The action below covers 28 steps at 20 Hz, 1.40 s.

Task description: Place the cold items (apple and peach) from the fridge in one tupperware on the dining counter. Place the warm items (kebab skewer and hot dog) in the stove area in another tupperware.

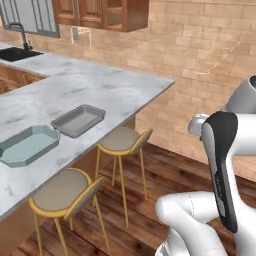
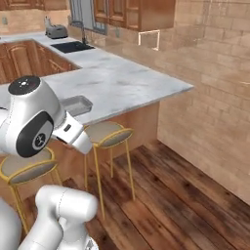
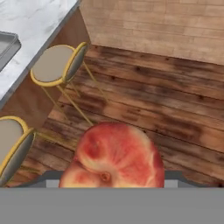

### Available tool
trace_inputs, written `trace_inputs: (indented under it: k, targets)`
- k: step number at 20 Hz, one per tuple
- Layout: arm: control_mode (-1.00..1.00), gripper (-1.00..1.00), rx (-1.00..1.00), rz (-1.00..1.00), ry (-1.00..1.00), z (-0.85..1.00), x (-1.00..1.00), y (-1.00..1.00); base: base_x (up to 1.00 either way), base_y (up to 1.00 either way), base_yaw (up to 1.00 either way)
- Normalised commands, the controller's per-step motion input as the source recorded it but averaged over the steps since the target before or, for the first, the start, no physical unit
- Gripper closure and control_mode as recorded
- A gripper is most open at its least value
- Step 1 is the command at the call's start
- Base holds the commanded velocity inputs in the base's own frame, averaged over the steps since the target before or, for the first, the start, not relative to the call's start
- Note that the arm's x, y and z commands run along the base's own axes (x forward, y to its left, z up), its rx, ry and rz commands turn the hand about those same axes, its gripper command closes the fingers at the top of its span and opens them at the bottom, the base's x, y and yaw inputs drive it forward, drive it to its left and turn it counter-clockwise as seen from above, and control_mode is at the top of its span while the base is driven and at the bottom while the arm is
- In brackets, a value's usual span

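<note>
The gripper (image 3: 111, 186) clasps a round, red-yellow peach (image 3: 114, 155), jaws wide across its middle; soft, bruisable, light.

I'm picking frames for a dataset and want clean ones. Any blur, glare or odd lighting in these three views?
Left base view: flat even light, soft render, no glare on the dining counter. Right base view: the same, with faint shadows under the stools. Hand view: the peach looms large and slightly soft at the claw.
</note>
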Motion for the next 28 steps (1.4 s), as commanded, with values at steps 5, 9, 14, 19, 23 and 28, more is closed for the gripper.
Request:
trace_inputs:
  k: [5, 9, 14, 19, 23, 28]
  targets:
    - [1.0, 1.0, 0.0, 0.0, 0.0, 0.0, 0.0, 0.0, 0.98, -0.19, 0.47]
    - [1.0, 1.0, 0.0, 0.0, 0.0, 0.0, 0.0, 0.0, 0.81, -0.15, 0.47]
    - [1.0, 1.0, 0.0, 0.0, 0.0, 0.0, 0.0, 0.0, 0.61, -0.28, 0.48]
    - [1.0, 1.0, 0.0, 0.0, 0.0, 0.0, 0.0, 0.0, 0.46, -0.33, 0.53]
    - [1.0, 1.0, 0.0, 0.0, 0.0, 0.0, 0.0, 0.0, 0.49, -0.37, 0.53]
    - [1.0, 1.0, 0.0, 0.0, 0.0, 0.0, 0.0, 0.0, 0.69, -0.43, 0.49]
